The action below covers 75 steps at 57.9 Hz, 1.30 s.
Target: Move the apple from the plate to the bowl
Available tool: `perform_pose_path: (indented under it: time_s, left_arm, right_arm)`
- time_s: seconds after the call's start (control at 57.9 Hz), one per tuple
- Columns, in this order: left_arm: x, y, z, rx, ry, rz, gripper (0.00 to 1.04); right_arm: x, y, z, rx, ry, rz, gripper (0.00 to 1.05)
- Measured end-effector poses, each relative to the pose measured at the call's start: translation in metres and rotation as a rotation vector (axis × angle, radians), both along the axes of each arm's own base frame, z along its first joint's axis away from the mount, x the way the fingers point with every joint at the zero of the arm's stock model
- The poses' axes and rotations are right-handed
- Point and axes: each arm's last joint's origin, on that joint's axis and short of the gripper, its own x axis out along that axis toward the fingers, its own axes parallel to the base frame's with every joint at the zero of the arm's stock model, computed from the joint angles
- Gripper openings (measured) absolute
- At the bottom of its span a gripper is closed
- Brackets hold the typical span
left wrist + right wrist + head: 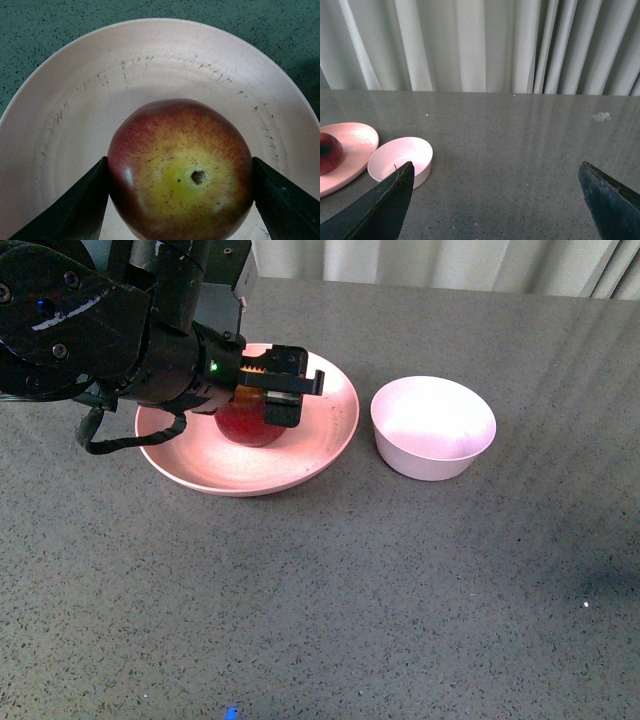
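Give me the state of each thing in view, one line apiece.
apple: in the plate, dimple up, gripped on both sides by the left hand.
plate: upright, holds only the apple, scuffed inside.
bowl: upright, empty, beside the plate without touching it.
left hand: shut on the apple.
right hand: open, holding nothing, away from both dishes.

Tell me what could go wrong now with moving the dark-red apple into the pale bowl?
1. The left gripper holds the round dark-red apple only at its smooth curved sides, so it might slip out when lifted.
2. The small deep pale pink-white bowl is narrow; a release off centre might strike its rim or tip it.
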Motion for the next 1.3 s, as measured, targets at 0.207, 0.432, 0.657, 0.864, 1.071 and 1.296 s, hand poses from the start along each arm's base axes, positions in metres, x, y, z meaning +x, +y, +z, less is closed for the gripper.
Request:
perform_pose_path:
  time_s: [0.207, 0.432, 0.657, 0.864, 1.071, 1.296]
  left_arm:
    - [-0.002, -0.006, 0.008, -0.008, -0.020, -0.016, 0.71]
    - [-0.017, -0.037, 0.050, -0.061, -0.109, -0.111, 0.71]
    - [-0.033, -0.091, 0.067, -0.103, -0.130, -0.244, 0.71]
    - [-0.042, -0.129, 0.058, -0.101, -0.102, -0.319, 0.71]
    - [-0.037, -0.140, 0.037, -0.071, -0.058, -0.326, 0.71]
    - [-0.024, -0.140, 0.026, -0.045, -0.045, -0.290, 0.71]
  right_arm:
    - [0.000, 0.000, 0.000, 0.000, 0.000, 0.000, 0.96]
    - [0.000, 0.000, 0.000, 0.000, 0.000, 0.000, 0.96]
    - [0.000, 0.000, 0.000, 0.000, 0.000, 0.000, 0.96]
    - [0.000, 0.000, 0.000, 0.000, 0.000, 0.000, 0.96]
    - [0.000, 0.000, 0.000, 0.000, 0.000, 0.000, 0.96]
    - [0.000, 0.000, 0.000, 0.000, 0.000, 0.000, 0.96]
